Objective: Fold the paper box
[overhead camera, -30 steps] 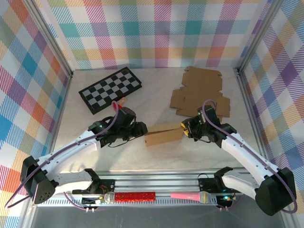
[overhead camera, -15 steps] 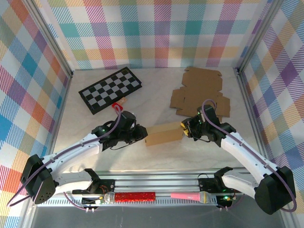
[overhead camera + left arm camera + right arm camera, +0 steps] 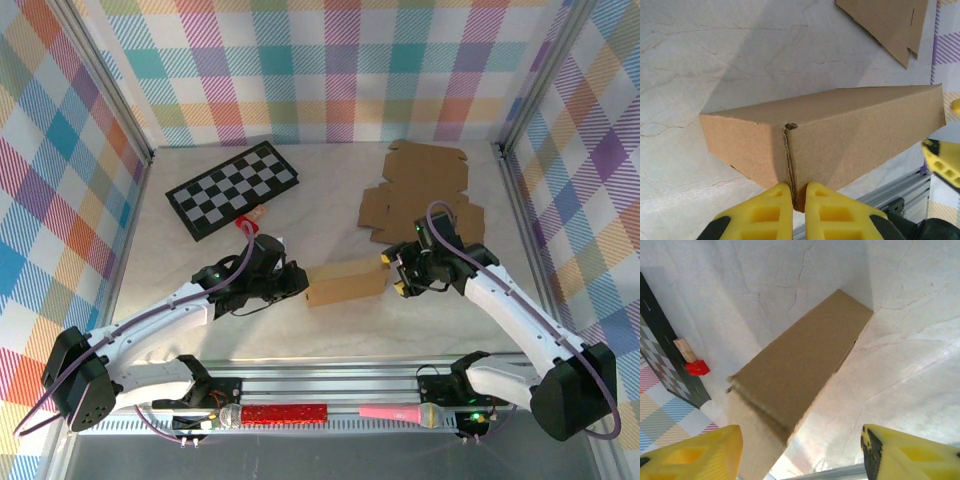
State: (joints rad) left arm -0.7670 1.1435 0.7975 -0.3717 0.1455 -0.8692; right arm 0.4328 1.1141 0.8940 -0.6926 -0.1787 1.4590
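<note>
The folded cardboard box (image 3: 345, 283) lies on the marble tabletop (image 3: 330, 215) between the 2 arms. The left gripper (image 3: 793, 194) is clamped on its end seam, probably to keep the flaps tucked. The right gripper (image 3: 397, 274) stands wide open beside the other end, holding nothing.

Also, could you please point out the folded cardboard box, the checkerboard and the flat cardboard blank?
folded cardboard box (image 3: 345, 283): top external view, middle of its top face.
checkerboard (image 3: 232, 188): top external view, centre of the chequered surface.
flat cardboard blank (image 3: 415, 185): top external view, its middle panel.
</note>
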